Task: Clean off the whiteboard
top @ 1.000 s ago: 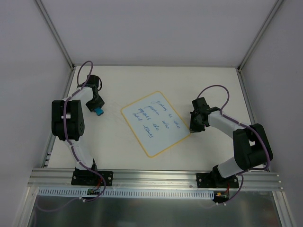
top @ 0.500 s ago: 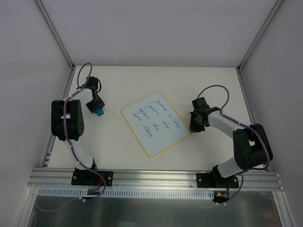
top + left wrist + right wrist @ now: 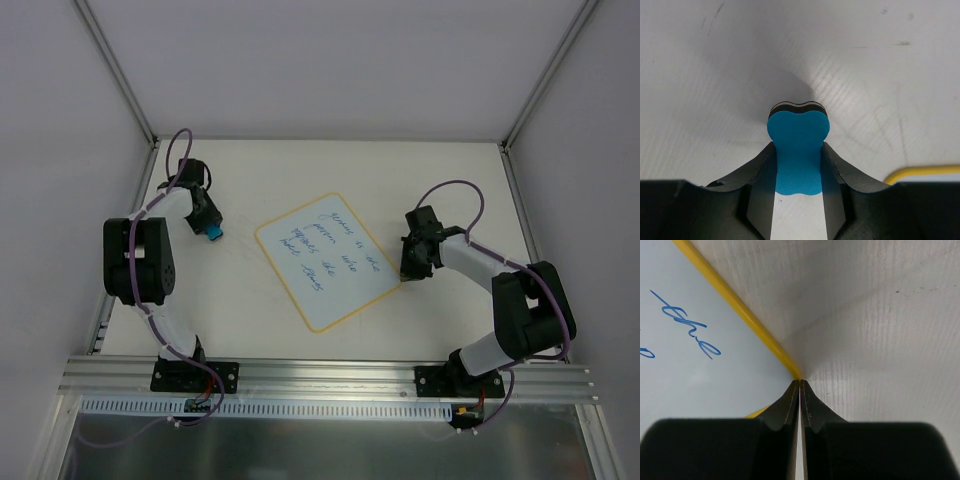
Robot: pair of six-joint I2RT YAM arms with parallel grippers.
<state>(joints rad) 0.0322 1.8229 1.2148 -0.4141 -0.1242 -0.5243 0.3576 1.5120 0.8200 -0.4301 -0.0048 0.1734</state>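
Observation:
The whiteboard (image 3: 330,260), pale with a yellow border and dark handwriting, lies tilted in the middle of the table. My left gripper (image 3: 211,229) is left of the board, shut on a small blue eraser (image 3: 215,235). In the left wrist view the eraser (image 3: 797,145) sits squeezed between the fingers (image 3: 760,185), just above the table, with the board's yellow corner (image 3: 920,173) at the right. My right gripper (image 3: 407,271) is shut, its tips (image 3: 799,383) at the whiteboard's right corner (image 3: 790,367), where blue writing shows on the board (image 3: 700,365).
The white table (image 3: 450,180) has metal frame posts at its back corners and an aluminium rail (image 3: 330,375) along the near edge. Purple cables loop over both arms.
My left gripper, with the eraser in it, has shifted slightly right and towards the back. The right arm and the whiteboard have not moved.

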